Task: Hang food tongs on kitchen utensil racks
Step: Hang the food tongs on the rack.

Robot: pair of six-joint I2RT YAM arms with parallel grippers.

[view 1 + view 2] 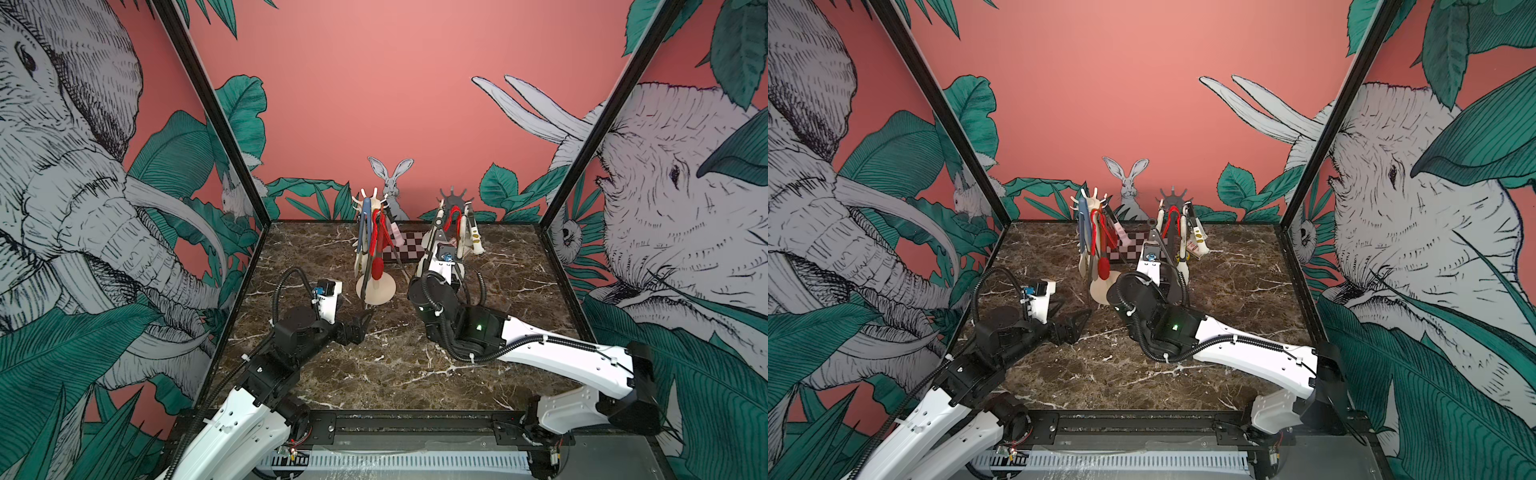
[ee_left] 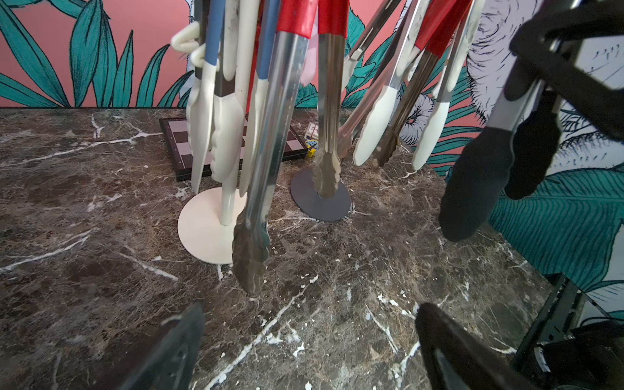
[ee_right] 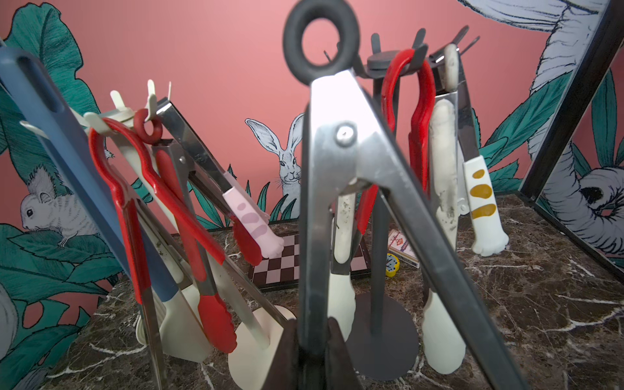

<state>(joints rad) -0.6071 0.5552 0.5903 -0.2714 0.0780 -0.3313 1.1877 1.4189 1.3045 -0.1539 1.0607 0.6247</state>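
Right arm (image 1: pixel 540 345): stretched forward, wrist raised; right gripper (image 3: pixel 312 347) clamped on black-tipped tongs (image 3: pixel 337 135), ring end up, near dark rack (image 3: pixel 381 64) crown.
Left arm (image 1: pixel 249 407): folded low; left gripper (image 1: pixel 360 322) spread wide, empty, before cream rack (image 1: pixel 376 286).
Other tongs (image 1: pixel 377 237): hung on both racks.

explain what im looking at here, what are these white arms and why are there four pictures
These are two robot arms on a marble table, each ending in a two-fingered pincer. Two pictures come from a camera pair above, looking down on the whole scene. The other two come from small cameras on each arm's wrist. On the table stand a cream-white utensil rack and a dark grey utensil rack, both hung with food tongs, with a checkered board behind them. The left pincer is open and empty. The right pincer is shut on metal tongs with a black ring, held up near the dark rack's hooks.
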